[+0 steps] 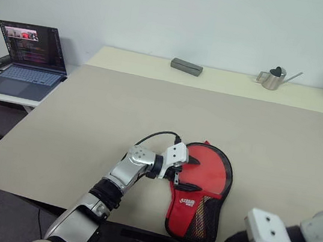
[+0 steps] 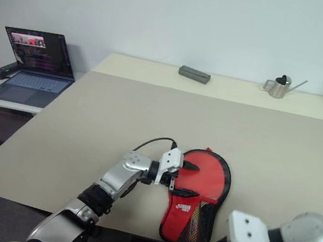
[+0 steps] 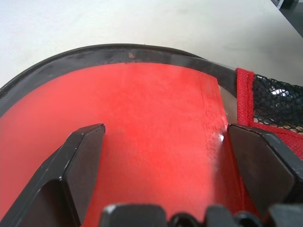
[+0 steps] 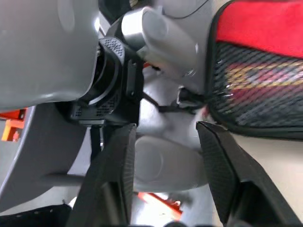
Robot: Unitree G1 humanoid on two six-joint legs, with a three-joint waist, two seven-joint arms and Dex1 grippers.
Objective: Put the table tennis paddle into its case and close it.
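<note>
The paddle (image 1: 206,169) already lay inside the case (image 1: 193,214) at the desk's (image 1: 150,113) near edge, and the head view showed the case closed; a laptop (image 1: 27,64), grey block (image 1: 186,67) and watering can (image 1: 272,78) stood well apart. Left wrist: the left tool (image 3: 163,156) spread over red rubber. Right wrist: the right tool (image 4: 163,156) parted, empty, beside the mesh end.

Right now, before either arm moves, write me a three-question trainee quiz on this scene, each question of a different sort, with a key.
1. True or false: the watering can lies inside the mesh pocket.
2. The left claw has its fingers spread at: A) the case B) the laptop C) the grey block.
3. Fill in: the right claw, fingers apart, holds ____.
Key: 1 false; 2 A; 3 nothing.
</note>
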